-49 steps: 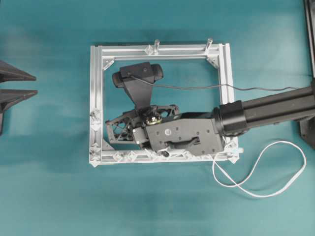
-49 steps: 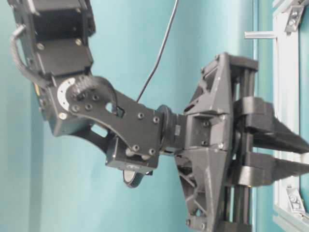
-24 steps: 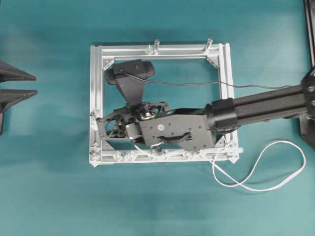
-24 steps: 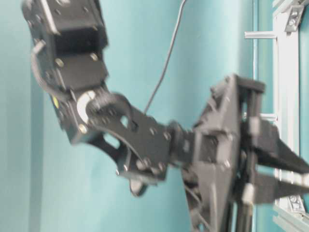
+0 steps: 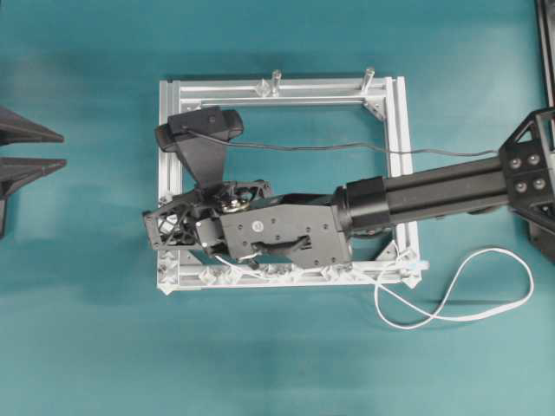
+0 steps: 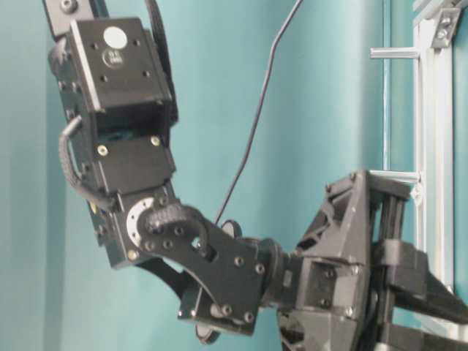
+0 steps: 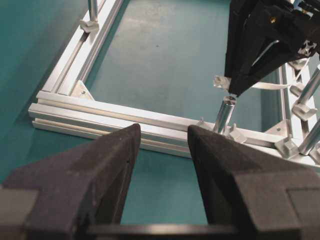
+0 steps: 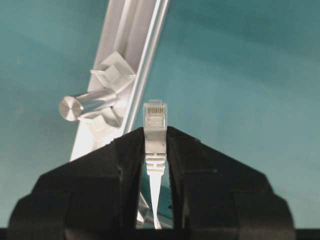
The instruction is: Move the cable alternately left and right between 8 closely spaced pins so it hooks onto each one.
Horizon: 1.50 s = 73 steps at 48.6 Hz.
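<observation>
My right gripper is shut on the cable's white plug, which sticks out past its fingertips. In the overhead view this gripper reaches across the silver frame to the left rail. The thin white cable loops on the table at the right and runs along the bottom rail under the arm. Small whitish pins line that rail. One pin with a shiny stem sits just left of the plug. My left gripper is open, off the frame's left side, with nothing between its fingers.
Two upright grey posts stand on the frame's far rail. A dark camera wire crosses the frame above the right arm. The right arm fills the table-level view. Teal table lies all round.
The right gripper has carried the plug a little further left, to the left rail, drawing more cable along the bottom rail. The left gripper has not moved.
</observation>
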Tool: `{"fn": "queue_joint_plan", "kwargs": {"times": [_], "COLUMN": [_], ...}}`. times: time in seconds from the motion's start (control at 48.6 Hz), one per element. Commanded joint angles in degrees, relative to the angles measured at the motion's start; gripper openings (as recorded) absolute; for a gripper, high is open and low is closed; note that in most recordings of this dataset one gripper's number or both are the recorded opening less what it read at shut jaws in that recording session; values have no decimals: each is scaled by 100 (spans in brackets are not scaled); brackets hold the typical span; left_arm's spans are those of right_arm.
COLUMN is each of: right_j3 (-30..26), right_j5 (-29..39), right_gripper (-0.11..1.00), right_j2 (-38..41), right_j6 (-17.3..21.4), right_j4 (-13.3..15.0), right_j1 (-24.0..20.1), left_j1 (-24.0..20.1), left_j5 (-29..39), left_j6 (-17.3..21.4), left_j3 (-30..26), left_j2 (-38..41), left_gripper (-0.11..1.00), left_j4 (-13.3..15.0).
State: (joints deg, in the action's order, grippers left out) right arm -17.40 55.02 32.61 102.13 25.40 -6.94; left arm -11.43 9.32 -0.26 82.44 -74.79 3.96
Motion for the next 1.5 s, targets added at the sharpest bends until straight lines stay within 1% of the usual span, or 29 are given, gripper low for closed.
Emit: {"fn": "queue_joint_plan", "kwargs": {"times": [0.0,0.268,0.391,0.494,0.7,0.967,1.482], "right_j3": [-167,-299,-308,-325,-352,-352,-352], "right_j5": [-18,0,9,9,9,18,18], "right_gripper": [16,16,16,16,16,16,16], "right_j2": [-132,-132,-132,-114,-105,-97,-70], "right_j6": [-18,18,53,158,475,606,642], "right_j4": [35,0,-79,-158,-167,-167,-141], "right_j1": [18,-220,-360,-492,-721,-905,-932], "left_j1": [-18,-18,-18,-18,-18,-18,-18], "left_j5": [-44,-35,-35,-44,-35,-35,-35], "left_j6": [-18,-18,-18,-18,-18,-18,-18], "left_j3": [-105,-105,-105,-105,-105,-105,-105], "left_j2": [44,44,44,44,44,44,44], "left_gripper": [50,50,50,50,50,50,50], "left_j4": [-18,-18,-18,-18,-18,-18,-18]}}
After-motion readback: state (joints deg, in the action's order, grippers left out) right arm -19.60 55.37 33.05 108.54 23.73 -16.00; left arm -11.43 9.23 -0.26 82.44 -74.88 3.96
